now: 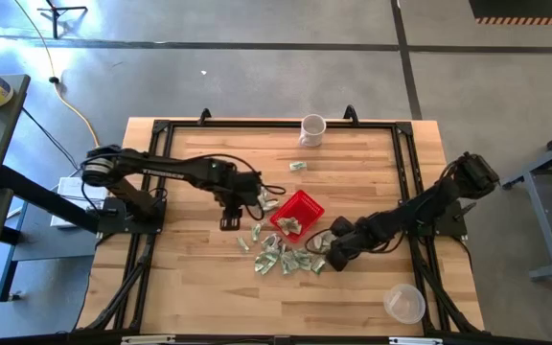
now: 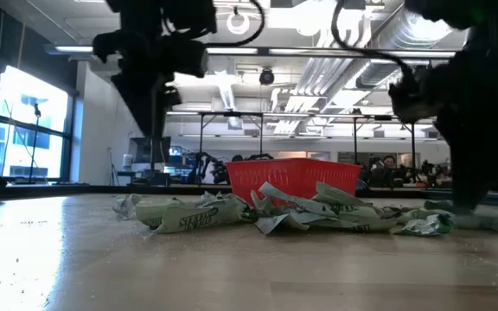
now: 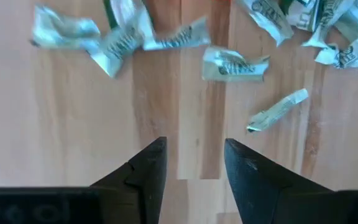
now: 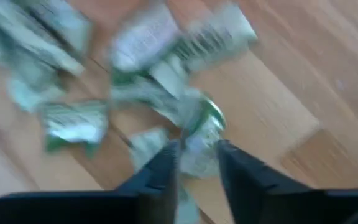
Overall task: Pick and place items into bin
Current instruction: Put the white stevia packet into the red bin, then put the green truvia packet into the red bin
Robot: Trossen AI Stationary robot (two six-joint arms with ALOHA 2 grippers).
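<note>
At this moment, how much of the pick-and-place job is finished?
Barely started: the red basket shows a paper piece or two inside. The right pincer is closing around one paper piece; the left pincer is open and empty. Most pieces remain on the table.

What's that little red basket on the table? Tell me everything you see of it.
The red basket is a small, rectangular, bright plastic tray with low, ribbed-looking sides. It sits upright near the middle of the wooden table, turned diagonally to the table's edges. A few crumpled green-and-white paper pieces lie inside it, and more lie scattered on the table close by. Neither gripper touches it.
</note>
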